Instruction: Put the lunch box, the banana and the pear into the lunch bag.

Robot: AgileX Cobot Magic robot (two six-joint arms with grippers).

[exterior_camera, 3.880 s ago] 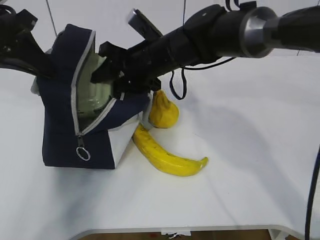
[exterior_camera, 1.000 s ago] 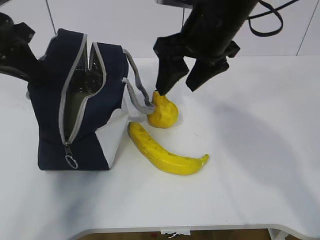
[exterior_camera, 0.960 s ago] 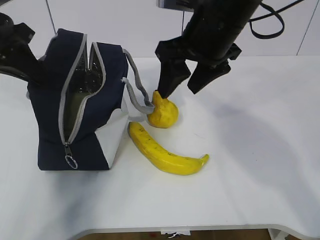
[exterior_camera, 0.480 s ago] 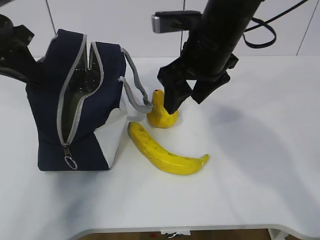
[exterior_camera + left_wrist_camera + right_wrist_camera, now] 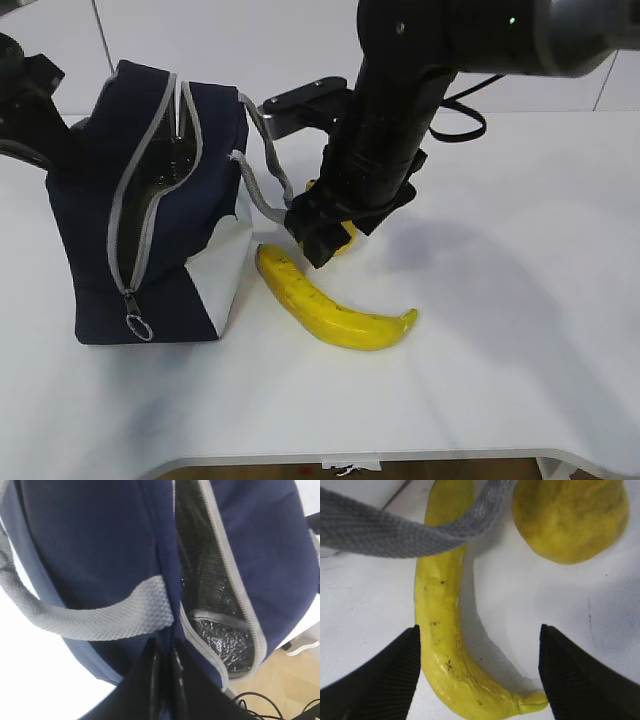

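Observation:
The navy lunch bag [image 5: 150, 230] stands at the left with its grey zipper open. My left gripper [image 5: 45, 120] is shut on the bag's fabric edge [image 5: 167, 630] beside the opening, and the left wrist view shows the silver lining [image 5: 210, 595] inside. The lunch box does not show. The banana [image 5: 330, 305] lies on the table to the right of the bag. My right gripper [image 5: 318, 240] is open and low over the banana's bag-side end, hiding most of the pear [image 5: 347, 237]. In the right wrist view the banana [image 5: 442, 625] lies between the open fingers [image 5: 385, 680], with the pear [image 5: 570, 520] beyond.
A grey webbing handle [image 5: 395, 532] of the bag hangs across the banana's far end, close to the right gripper; it also shows in the exterior view [image 5: 262, 170]. The other handle [image 5: 100, 615] lies over the bag's side. The white table [image 5: 500, 300] stretches to the right.
My right arm has come down from above the pear to just over the banana's near end, jaws still open. The left gripper still holds the bag, which shifted slightly left.

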